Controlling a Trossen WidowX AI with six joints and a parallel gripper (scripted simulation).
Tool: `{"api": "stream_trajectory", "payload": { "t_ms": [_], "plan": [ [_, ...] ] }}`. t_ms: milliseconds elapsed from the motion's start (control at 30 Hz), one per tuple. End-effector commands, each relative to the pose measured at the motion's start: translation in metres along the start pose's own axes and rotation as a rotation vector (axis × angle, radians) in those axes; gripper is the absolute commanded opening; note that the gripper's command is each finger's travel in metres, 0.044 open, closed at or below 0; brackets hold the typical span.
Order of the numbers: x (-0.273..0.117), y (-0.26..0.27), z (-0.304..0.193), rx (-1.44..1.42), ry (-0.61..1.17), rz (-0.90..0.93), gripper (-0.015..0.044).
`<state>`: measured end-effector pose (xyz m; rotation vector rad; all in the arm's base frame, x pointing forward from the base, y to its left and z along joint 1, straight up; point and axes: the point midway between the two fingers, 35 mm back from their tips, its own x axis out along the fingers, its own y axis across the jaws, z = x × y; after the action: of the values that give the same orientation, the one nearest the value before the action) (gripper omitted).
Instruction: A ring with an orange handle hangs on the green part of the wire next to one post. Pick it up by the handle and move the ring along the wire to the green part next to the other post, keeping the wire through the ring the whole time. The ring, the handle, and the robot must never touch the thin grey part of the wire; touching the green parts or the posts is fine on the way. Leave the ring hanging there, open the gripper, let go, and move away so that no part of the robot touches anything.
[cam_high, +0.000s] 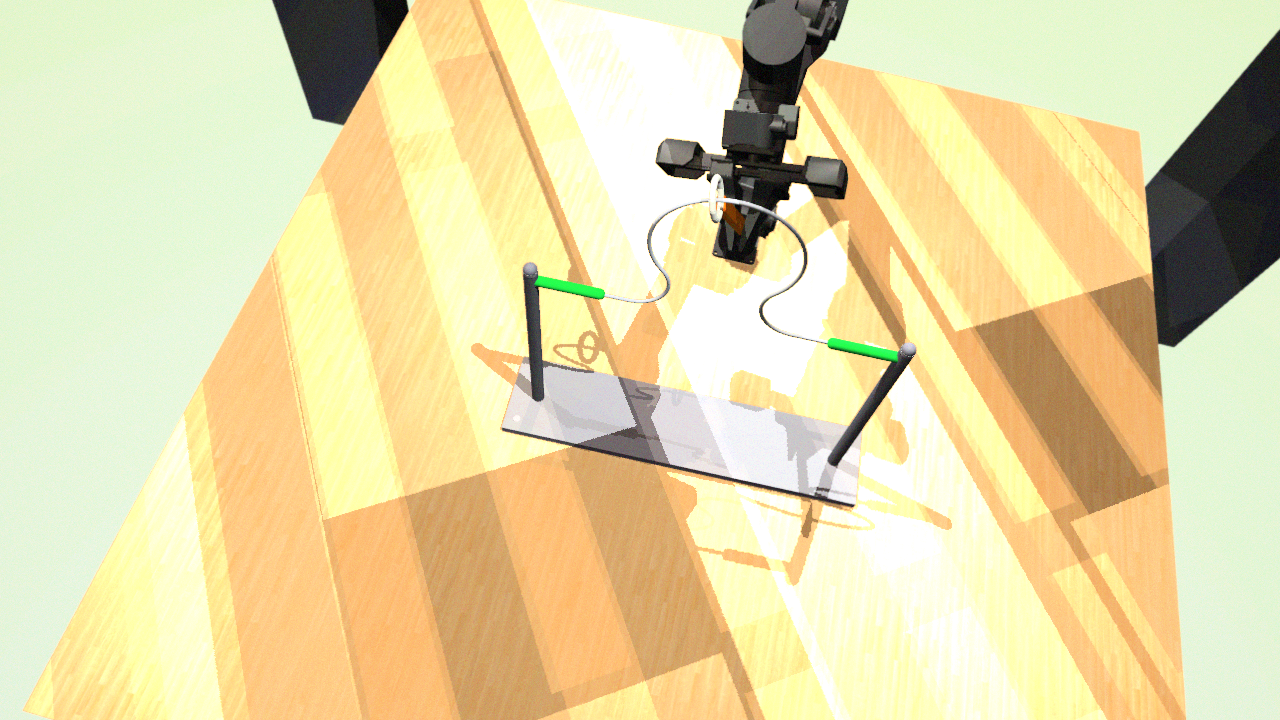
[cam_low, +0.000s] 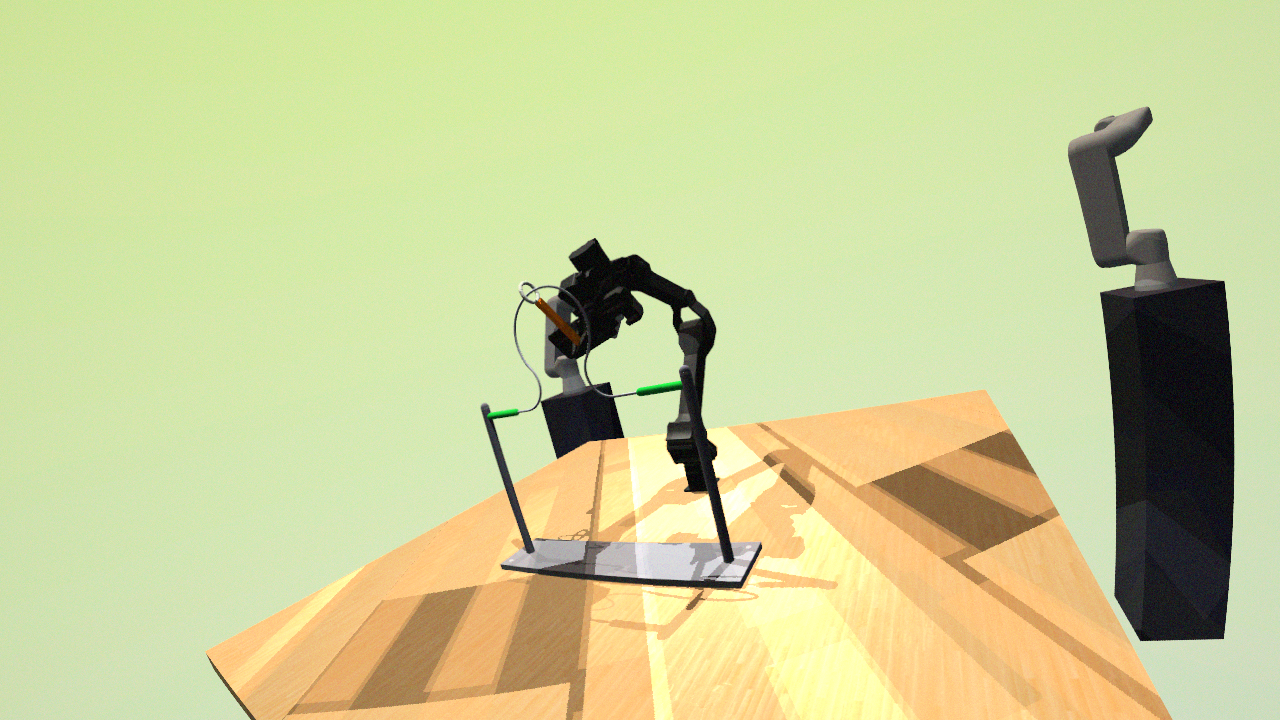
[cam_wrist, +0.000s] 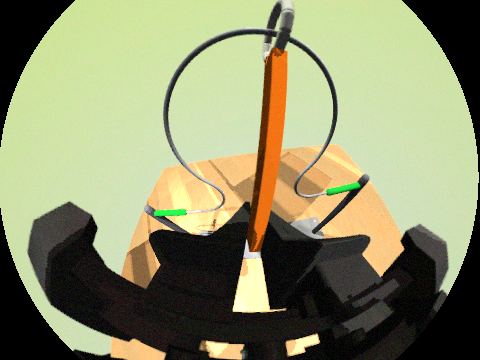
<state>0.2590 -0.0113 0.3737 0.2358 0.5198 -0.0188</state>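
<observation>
The black parallel-jaw gripper is gripping the orange bar-shaped handle, its fingers nearly together. The pale round ring is encircling the thin grey curved wire near its top, well apart from both posts.

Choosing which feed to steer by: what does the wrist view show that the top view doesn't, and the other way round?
Only wrist: the handle's lower end entering the pincer, and nearly the handle's full length.

Only top: the whole ring, cut off at the wrist view's upper edge, and the full base plate.

Both: the orange handle, the looping grey wire, and both green parts.
</observation>
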Motion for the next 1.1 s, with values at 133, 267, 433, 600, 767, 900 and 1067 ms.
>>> {"api": "stream_trajectory", "payload": {
  "t_ms": [133, 267, 433, 600, 767, 900, 1067],
  "plan": [
    [0.001, -0.004, -0.001, -0.106, -0.012, -0.063, -0.015],
    [0.001, -0.006, -0.001, -0.152, -0.019, -0.09, -0.015],
    [0.001, -0.008, 0.0, -0.211, -0.027, -0.124, -0.015],
    [0.001, -0.01, 0.0, -0.269, -0.035, -0.157, -0.015],
    [0.001, -0.012, 0.001, -0.327, -0.043, -0.19, -0.015],
    [0.001, -0.014, 0.001, -0.374, -0.049, -0.217, -0.015],
    [0.001, -0.016, 0.002, -0.432, -0.057, -0.25, -0.015]
  ]
}}
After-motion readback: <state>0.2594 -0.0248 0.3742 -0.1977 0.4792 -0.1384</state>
